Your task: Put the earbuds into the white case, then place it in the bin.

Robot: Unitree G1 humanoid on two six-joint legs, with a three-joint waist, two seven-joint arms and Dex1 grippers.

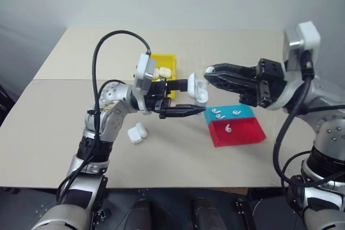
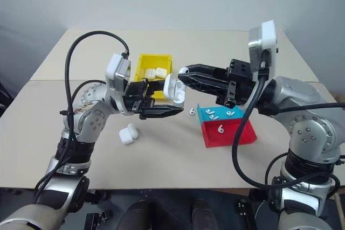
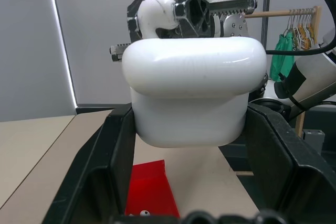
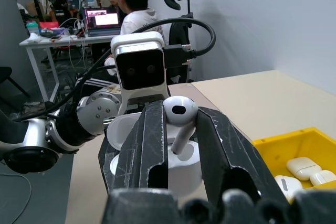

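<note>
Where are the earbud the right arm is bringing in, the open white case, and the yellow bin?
earbud (image 4: 180, 110): right wrist view, on its rounded head.
white case (image 3: 191, 100): left wrist view, on the front of its body.
yellow bin (image 2: 141, 64): right eye view, on its left wall.

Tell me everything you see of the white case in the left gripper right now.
The white case is a small, rounded pebble of glossy white plastic, its hinged lid open. The left gripper holds it in its jaws, lifted above the table near the yellow bin. The right gripper holds an earbud at the open case, stem pointing into it; I cannot tell whether it is seated.
</note>
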